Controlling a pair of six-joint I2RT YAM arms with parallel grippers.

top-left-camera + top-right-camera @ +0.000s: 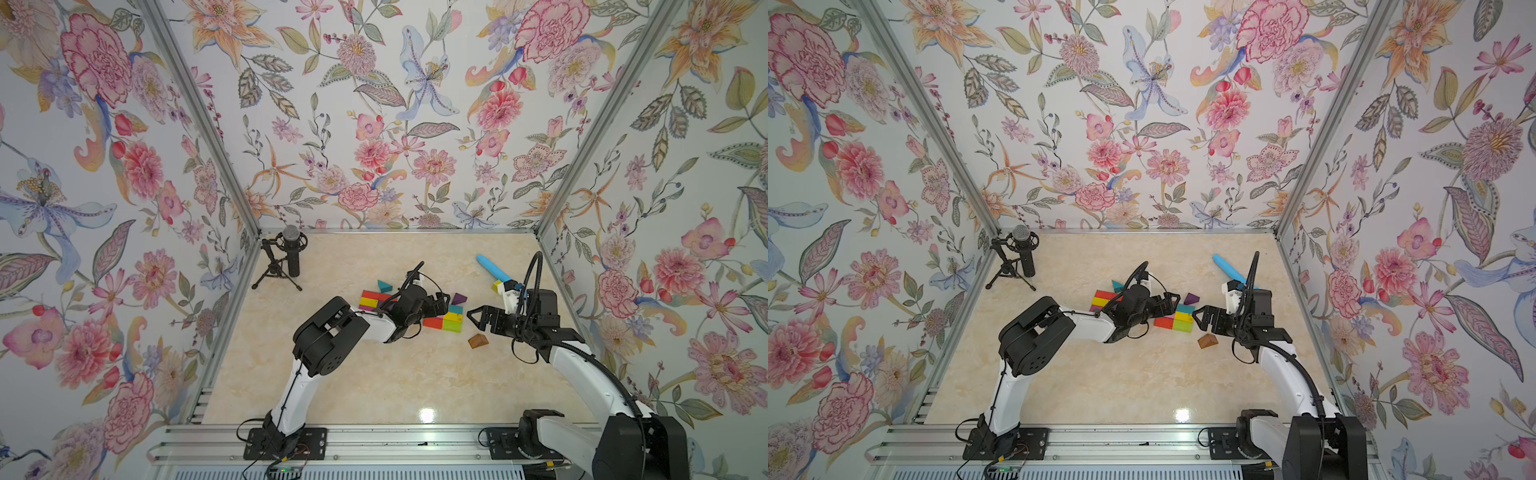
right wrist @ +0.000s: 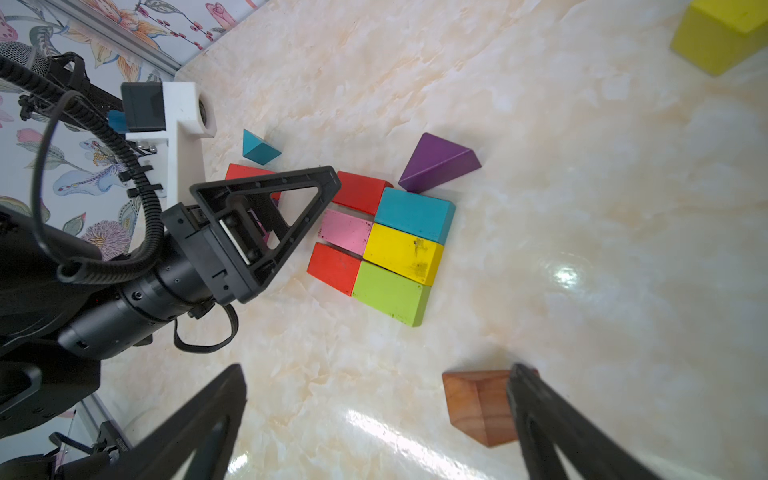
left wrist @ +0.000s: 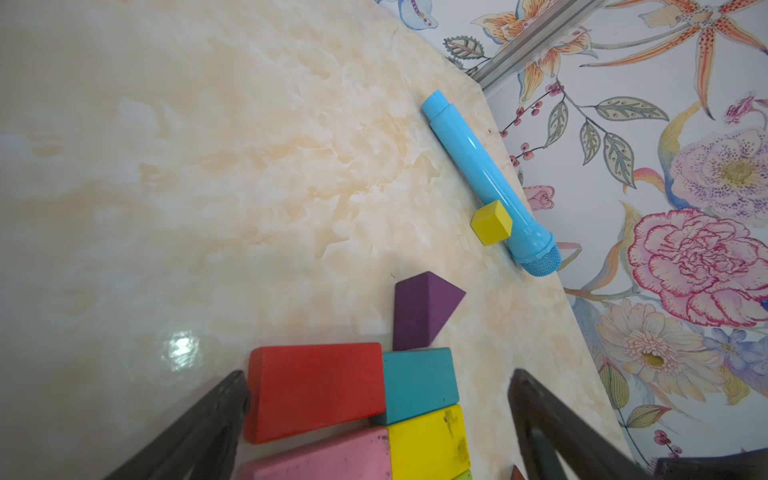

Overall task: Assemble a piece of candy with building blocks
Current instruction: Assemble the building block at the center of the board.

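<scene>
- Right gripper [image 1: 473, 318]: jaws wide, empty; I would centre them around the brown wedge [image 2: 478, 407] near the green brick [image 2: 390, 293].
- Left gripper [image 1: 441, 302]: jaws wide, empty; better to lift it away from the green brick.

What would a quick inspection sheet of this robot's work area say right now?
Surface: marble-look tabletop, glossy, with glare.
Job's things: bricks lie flat in two separate patches, partly hidden by the left arm; purple wedge sits against the teal brick; teal wedge, brown wedge and yellow cube lie apart.
Clutter: light-blue toy microphone beside the yellow cube; black microphone on a tripod in a corner.
Grippers: left gripper open over the bricks; right gripper open by the brown wedge; both empty.
Cables: black hoses loop above both wrists.
Surroundings: floral walls, aluminium rails.
</scene>
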